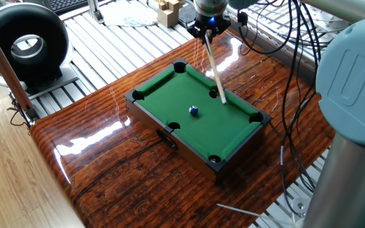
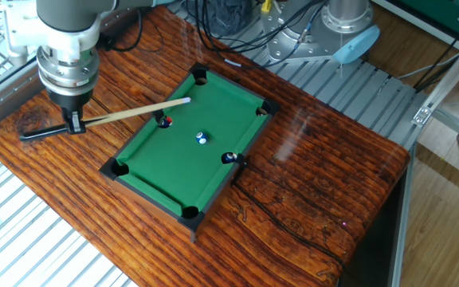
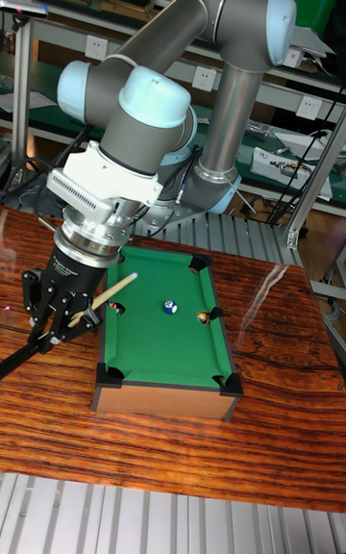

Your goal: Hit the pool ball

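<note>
The pool ball (image 1: 194, 110) (image 2: 202, 138) (image 3: 170, 307) is tiny and blue with a white spot, lying near the middle of the green felt of the mini pool table (image 1: 163, 95) (image 2: 158, 163). My gripper (image 1: 208, 28) (image 2: 74, 119) (image 3: 58, 309) hangs outside the table's far long side, shut on a pale wooden cue stick (image 1: 215, 66) (image 2: 134, 110). The cue reaches in over the felt. Its tip (image 2: 188, 100) stops short of the ball and is not touching it.
A small red ball (image 2: 165, 121) sits by a side pocket under the cue. Another small ball (image 2: 229, 158) (image 3: 203, 317) rests at the opposite side pocket. Cables (image 1: 290, 95) hang beside the table, and a black ring-shaped device (image 1: 27, 44) stands on the slatted bench.
</note>
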